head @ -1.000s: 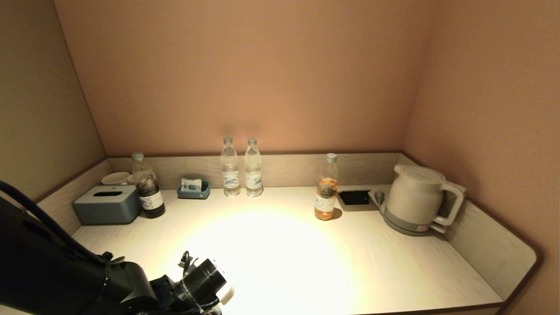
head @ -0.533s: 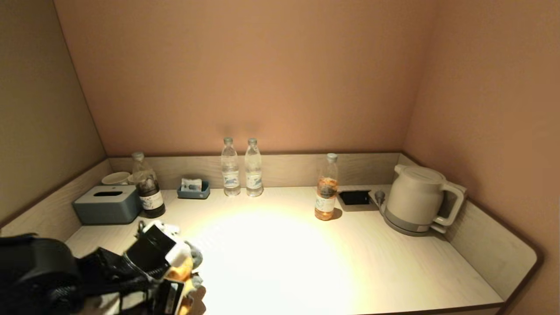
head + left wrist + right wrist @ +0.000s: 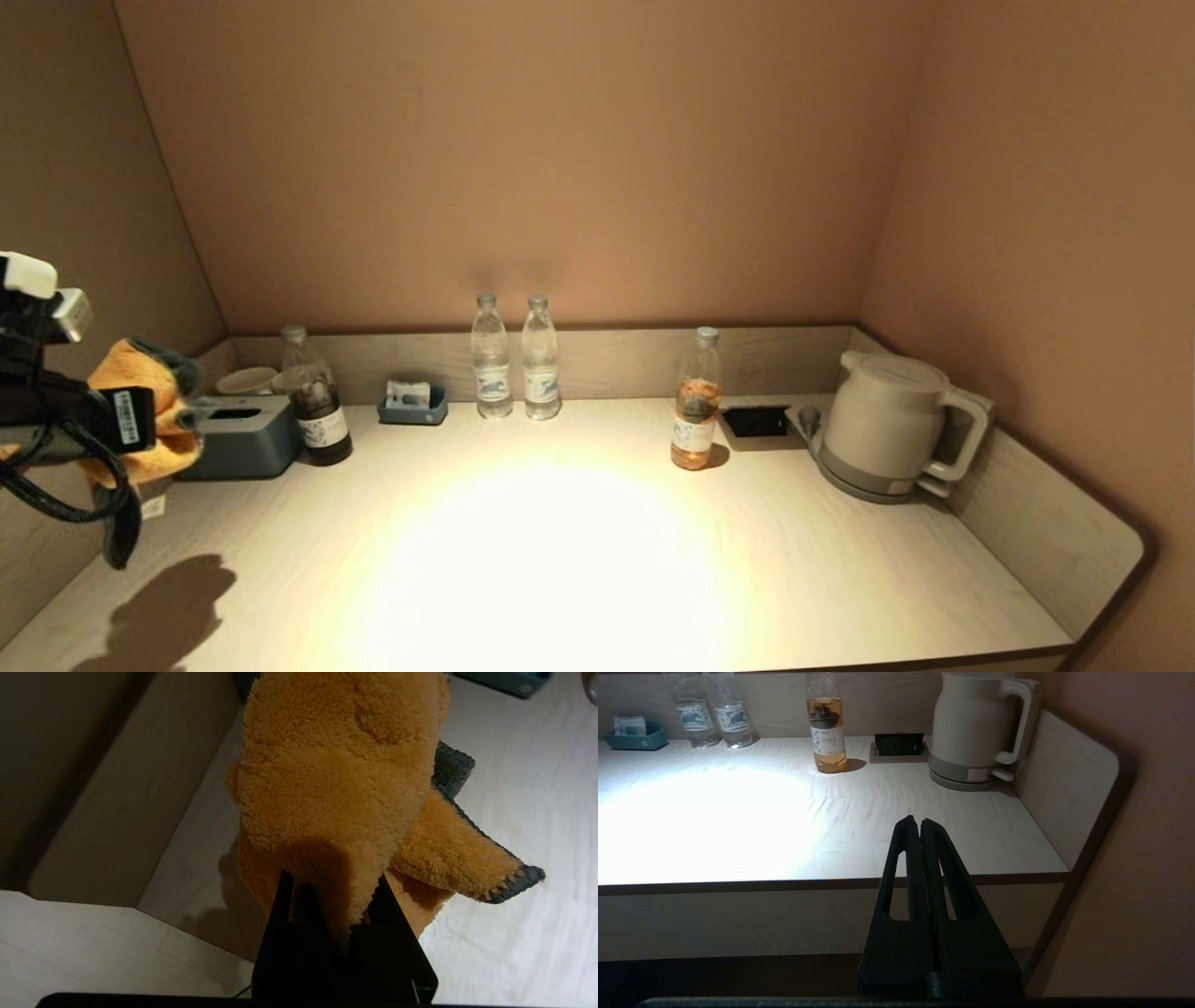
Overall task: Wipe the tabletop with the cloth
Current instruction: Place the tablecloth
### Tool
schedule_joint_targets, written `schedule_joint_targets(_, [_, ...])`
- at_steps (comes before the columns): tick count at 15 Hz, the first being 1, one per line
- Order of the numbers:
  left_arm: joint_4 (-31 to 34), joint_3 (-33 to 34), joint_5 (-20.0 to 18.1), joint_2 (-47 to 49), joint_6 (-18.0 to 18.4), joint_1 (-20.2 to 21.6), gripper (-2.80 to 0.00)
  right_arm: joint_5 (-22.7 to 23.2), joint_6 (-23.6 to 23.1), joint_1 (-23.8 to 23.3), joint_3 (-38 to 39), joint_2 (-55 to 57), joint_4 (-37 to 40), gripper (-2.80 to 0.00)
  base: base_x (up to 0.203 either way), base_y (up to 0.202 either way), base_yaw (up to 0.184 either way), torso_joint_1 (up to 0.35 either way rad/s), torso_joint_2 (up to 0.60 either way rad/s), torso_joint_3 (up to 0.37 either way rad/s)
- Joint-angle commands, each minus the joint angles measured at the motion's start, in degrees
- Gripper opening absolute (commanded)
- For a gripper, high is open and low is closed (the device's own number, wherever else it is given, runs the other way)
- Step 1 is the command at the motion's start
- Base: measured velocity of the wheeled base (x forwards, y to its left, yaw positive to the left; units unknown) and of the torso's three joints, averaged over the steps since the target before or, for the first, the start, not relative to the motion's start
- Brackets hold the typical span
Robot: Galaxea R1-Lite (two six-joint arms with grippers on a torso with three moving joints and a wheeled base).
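An orange fleece cloth (image 3: pixel 149 411) with a grey edge hangs bunched from my left gripper (image 3: pixel 140 420), which is shut on it. The gripper is in the air at the far left, above the pale wooden tabletop (image 3: pixel 579 551) and in front of the tissue box. In the left wrist view the cloth (image 3: pixel 336 779) covers the fingertips of the left gripper (image 3: pixel 334 877) and hangs clear of the table. My right gripper (image 3: pixel 920 823) is shut and empty, parked in the air in front of the table's front edge, out of the head view.
Along the back stand a grey tissue box (image 3: pixel 238 439), a dark bottle (image 3: pixel 313 401), a small blue tray (image 3: pixel 413 403), two water bottles (image 3: pixel 513 359), an amber bottle (image 3: pixel 695 401), a socket plate (image 3: pixel 756 422) and a kettle (image 3: pixel 887 425). Low walls bound three sides.
My left arm has risen from the front edge and swung up and left with the cloth. It now holds the cloth in the air at the far left.
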Motion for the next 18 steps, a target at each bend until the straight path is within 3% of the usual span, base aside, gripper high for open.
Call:
schedule_joint_targets(1, [-1.62, -6.09, -4.46, 8.17, 1.88, 10.0, -2.8, 0.02, -0.04, 0.01, 0.0, 0.0, -0.04, -2.8, 0.0, 0.0, 0.0, 0.0, 0.0, 0.0])
schedule_joint_targets(3, [-5.74, -8.16, -7.18, 12.89, 5.08, 13.75, -2.8, 0.02, -0.04, 0.01, 0.0, 0.0, -0.04, -2.8, 0.0, 0.0, 0.0, 0.0, 0.0, 0.0])
schedule_joint_targets(8, [-13.89, -8.51, -7.68, 23.55, 7.86, 17.25, -2.8, 0.02, -0.04, 0.01, 0.0, 0.0, -0.04, -2.8, 0.0, 0.0, 0.0, 0.0, 0.0, 0.0])
schedule_joint_targets(18, [-17.96, -9.74, -9.19, 29.41, 8.02, 17.59, -2.8, 0.02, -0.04, 0.01, 0.0, 0.0, -0.04, -2.8, 0.0, 0.0, 0.0, 0.0, 0.0, 0.0])
